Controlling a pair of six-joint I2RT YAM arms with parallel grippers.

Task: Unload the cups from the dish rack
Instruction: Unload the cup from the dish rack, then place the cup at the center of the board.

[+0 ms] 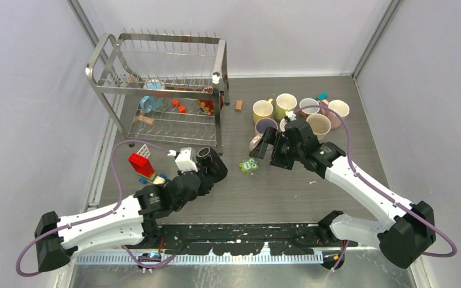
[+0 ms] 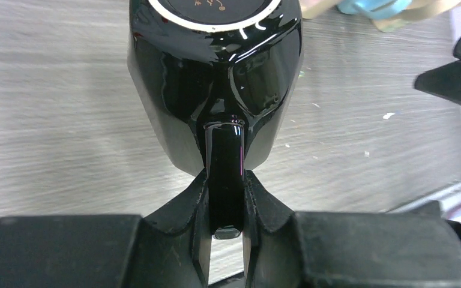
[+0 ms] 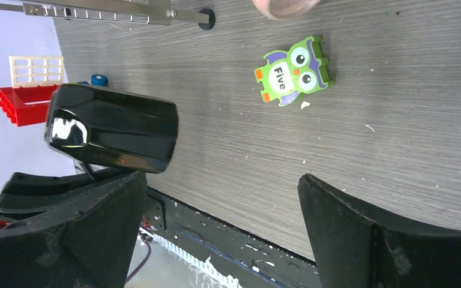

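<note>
My left gripper [image 2: 225, 183] is shut on the handle of a glossy black mug [image 2: 216, 72]. It holds the mug over the table in front of the dish rack [image 1: 105, 90], as the top view [image 1: 207, 157] shows. The black mug also shows at the left of the right wrist view [image 3: 114, 135]. A light blue mug [image 1: 151, 104] lies in the rack's lower tier. Several pastel mugs stand grouped at the back right, among them a yellow mug [image 1: 263, 111], a lime mug [image 1: 286, 104] and a cream mug [image 1: 319, 125]. My right gripper [image 1: 263, 150] is open and empty next to that group, jaws wide apart [image 3: 221, 179].
A green owl toy [image 1: 249, 165] marked "Five" lies on the table between the grippers [image 3: 293, 71]. A red toy brick [image 1: 141, 165] with a white fence piece sits left of the left gripper. Small toy blocks lie in the rack and beside it. Walls close both sides.
</note>
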